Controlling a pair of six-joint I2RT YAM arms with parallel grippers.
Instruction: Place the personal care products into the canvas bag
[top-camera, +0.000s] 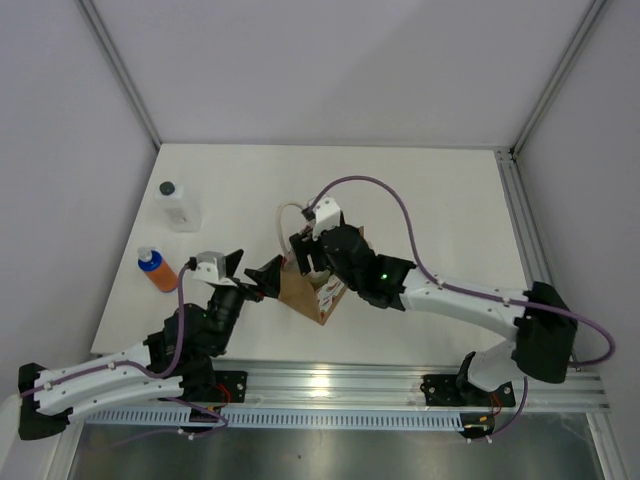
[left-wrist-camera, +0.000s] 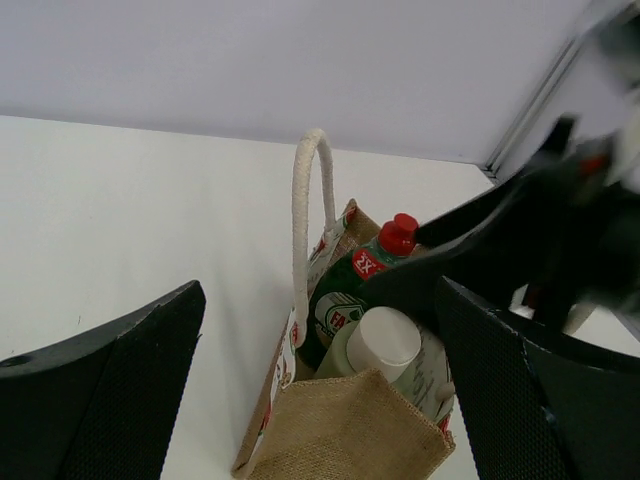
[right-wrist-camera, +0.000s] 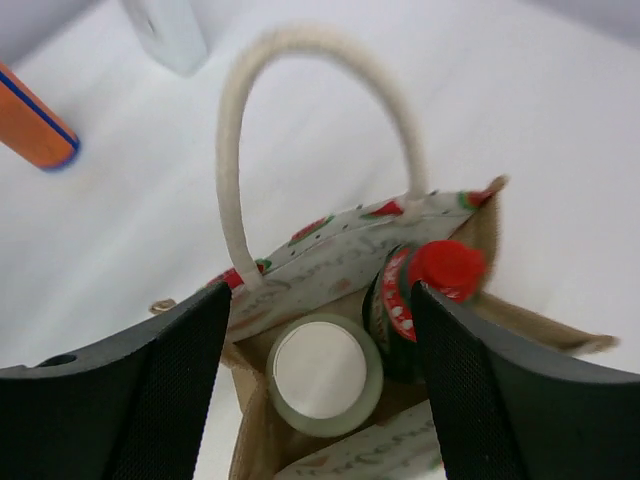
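Note:
The brown canvas bag (top-camera: 305, 295) stands at the table's middle front, also seen in the left wrist view (left-wrist-camera: 345, 430) and right wrist view (right-wrist-camera: 255, 440). Inside it stand the olive-green bottle with cream cap (right-wrist-camera: 322, 372) (left-wrist-camera: 385, 345) and the dark bottle with red cap (right-wrist-camera: 440, 275) (left-wrist-camera: 375, 265). My right gripper (top-camera: 308, 252) hovers open over the bag's mouth, empty. My left gripper (top-camera: 252, 270) is open just left of the bag, empty. The orange bottle with blue cap (top-camera: 157, 270) and the clear bottle with black cap (top-camera: 176, 205) stand at the far left.
The bag's cream rope handle (right-wrist-camera: 300, 60) arches up toward my right gripper. White enclosure walls surround the table (top-camera: 430, 200). A metal rail (top-camera: 400, 385) runs along the near edge.

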